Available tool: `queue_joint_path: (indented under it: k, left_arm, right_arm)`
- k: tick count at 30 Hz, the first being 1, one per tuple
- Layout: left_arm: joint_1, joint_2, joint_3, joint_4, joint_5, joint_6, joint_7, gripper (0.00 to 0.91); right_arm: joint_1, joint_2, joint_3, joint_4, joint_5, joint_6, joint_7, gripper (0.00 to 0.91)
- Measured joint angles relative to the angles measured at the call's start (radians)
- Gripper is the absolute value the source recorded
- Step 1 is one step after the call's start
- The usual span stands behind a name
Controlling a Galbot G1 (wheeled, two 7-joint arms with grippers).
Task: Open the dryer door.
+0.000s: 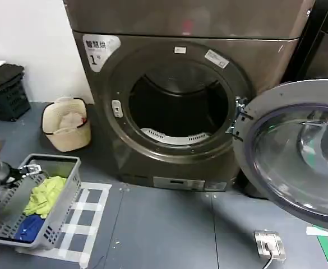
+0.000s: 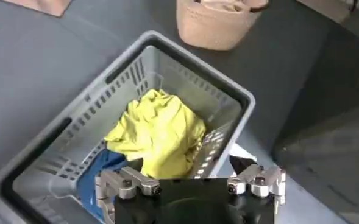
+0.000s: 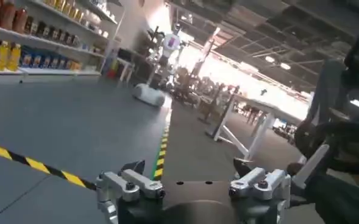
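Dryer door swung fully wide, hanging on hinge at right of drum opening, grey inner side and glass facing the head camera. Drum mouth unobstructed. Judged: opening step essentially complete; nothing left but retreat of the arms, or at most a slight push if wider swing wanted.

Left end effector hovering above grey laundry basket on floor at left, fingers spread apart, nothing between them. Basket holding yellow-green cloth and blue cloth. Beige bucket just beyond basket, near machine's left corner.

Right end effector pointed away toward open hall with shelves and striped floor tape; fingers parted, empty, well clear of door.

Writing: white sticker on machine's upper left front with large "1" and Chinese characters, too small to read surely. Small labels on door ring, illegible. Partial digit on neighbouring darker machine.
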Motion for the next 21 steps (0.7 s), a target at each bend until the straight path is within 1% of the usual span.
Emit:
queue_joint_path:
  k: [4, 8, 14, 21]
  left_arm:
    - [-0.02, -0.001, -0.001, 0.043, -0.022, 0.0, -0.008, 0.907]
    - [-0.027, -0.009, -0.008, 0.093, -0.016, 0.0, -0.007, 0.907]
    - [-0.038, -0.024, -0.027, 0.193, -0.005, 0.0, -0.002, 0.907]
    - [-0.014, -0.036, -0.055, 0.264, 0.006, 0.0, 0.002, 0.907]
  right_arm:
    - [-0.003, 0.0, 0.0, -0.003, 0.013, 0.01, -0.001, 0.907]
    - [-0.006, 0.0, 0.003, -0.014, 0.031, 0.043, 0.005, 0.907]
    - [-0.005, 0.003, 0.004, -0.022, 0.045, 0.039, 0.014, 0.907]
    - [-0.003, 0.003, 0.009, -0.035, 0.053, 0.04, 0.022, 0.907]
